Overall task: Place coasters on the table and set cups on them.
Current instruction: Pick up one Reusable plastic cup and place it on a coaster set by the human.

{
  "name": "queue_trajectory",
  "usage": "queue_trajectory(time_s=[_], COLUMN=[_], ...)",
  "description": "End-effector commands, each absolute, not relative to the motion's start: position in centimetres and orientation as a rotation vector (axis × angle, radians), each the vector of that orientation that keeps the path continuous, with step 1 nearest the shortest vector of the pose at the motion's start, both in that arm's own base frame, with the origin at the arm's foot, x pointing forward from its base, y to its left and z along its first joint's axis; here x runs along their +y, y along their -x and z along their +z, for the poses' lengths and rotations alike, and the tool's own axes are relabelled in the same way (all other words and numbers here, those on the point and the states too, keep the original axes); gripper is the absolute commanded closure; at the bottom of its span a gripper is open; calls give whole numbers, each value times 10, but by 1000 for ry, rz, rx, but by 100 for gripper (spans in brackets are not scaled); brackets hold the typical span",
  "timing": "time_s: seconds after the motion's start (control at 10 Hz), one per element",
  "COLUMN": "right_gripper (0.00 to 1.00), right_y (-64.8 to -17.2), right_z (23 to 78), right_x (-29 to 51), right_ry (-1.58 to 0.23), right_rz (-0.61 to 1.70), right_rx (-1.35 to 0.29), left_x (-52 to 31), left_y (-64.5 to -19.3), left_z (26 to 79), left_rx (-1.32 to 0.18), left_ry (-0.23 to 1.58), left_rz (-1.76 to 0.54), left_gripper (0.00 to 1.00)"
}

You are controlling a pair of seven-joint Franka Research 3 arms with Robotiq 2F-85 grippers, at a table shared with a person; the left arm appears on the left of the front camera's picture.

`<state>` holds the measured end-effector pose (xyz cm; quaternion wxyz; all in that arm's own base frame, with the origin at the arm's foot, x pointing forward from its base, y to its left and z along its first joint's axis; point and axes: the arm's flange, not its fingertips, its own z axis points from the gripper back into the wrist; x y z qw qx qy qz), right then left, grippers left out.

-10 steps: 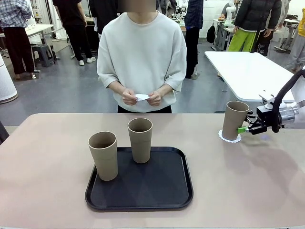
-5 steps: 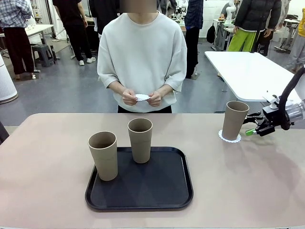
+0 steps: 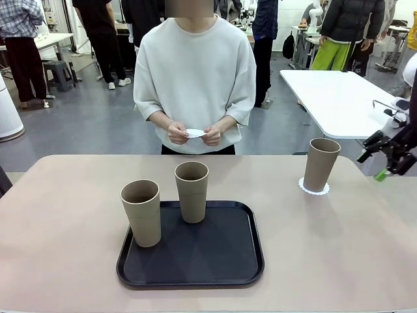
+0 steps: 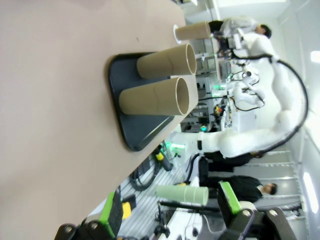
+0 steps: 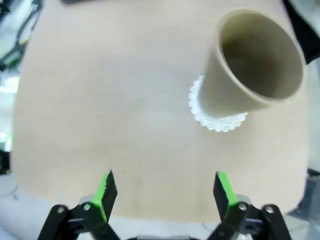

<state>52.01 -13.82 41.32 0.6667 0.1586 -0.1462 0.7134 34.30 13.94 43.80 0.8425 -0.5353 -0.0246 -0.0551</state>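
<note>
One tan cup (image 3: 320, 164) stands upright on a white scalloped coaster (image 3: 314, 188) at the far right of the beige table (image 3: 339, 248). Two more cups (image 3: 141, 212) (image 3: 191, 191) stand on the black tray (image 3: 190, 261). The person holds another coaster (image 3: 194, 133) in both hands. My right gripper (image 3: 376, 160) hangs open to the right of the cup, apart from it. In the right wrist view the right gripper (image 5: 162, 192) is empty, with the cup (image 5: 250, 65) and coaster (image 5: 217, 120) ahead. My left gripper (image 4: 167, 210) is open and empty.
In the left wrist view the tray (image 4: 135, 132) with its two cups (image 4: 157, 96) lies sideways ahead. A white table (image 3: 339, 98) stands behind on the right. Bare tabletop lies left of the tray and between the tray and the right cup.
My right gripper has drawn back to the right and risen away from the cup on the coaster. The cup stays put. The person's hands have not moved.
</note>
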Motion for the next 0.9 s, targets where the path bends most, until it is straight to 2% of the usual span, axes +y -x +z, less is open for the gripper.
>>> queue_trajectory(time_s=[0.0, 0.2, 0.3, 0.5, 0.8], right_gripper=[0, 0, 0, 0, 0], right_y=[-477, -462, -456, -441, -420], right_z=[444, 478, 492, 520, 565], right_x=[-95, -47, -26, 6, 21], right_ry=[-179, 52, 101, 139, 135], right_rz=[1580, 1254, 1196, 1121, 1047], right_rx=[-221, -271, -268, -334, -290], left_x=[141, 141, 141, 141, 141], left_y=[-342, -342, -342, -342, -342], left_z=[439, 439, 439, 439, 439], left_rx=[-60, -60, -60, -60, -60], left_ry=[1142, 1142, 1142, 1142, 1142], left_rz=[-130, -130, -130, -130, -130], left_gripper=[0, 0, 0, 0, 0])
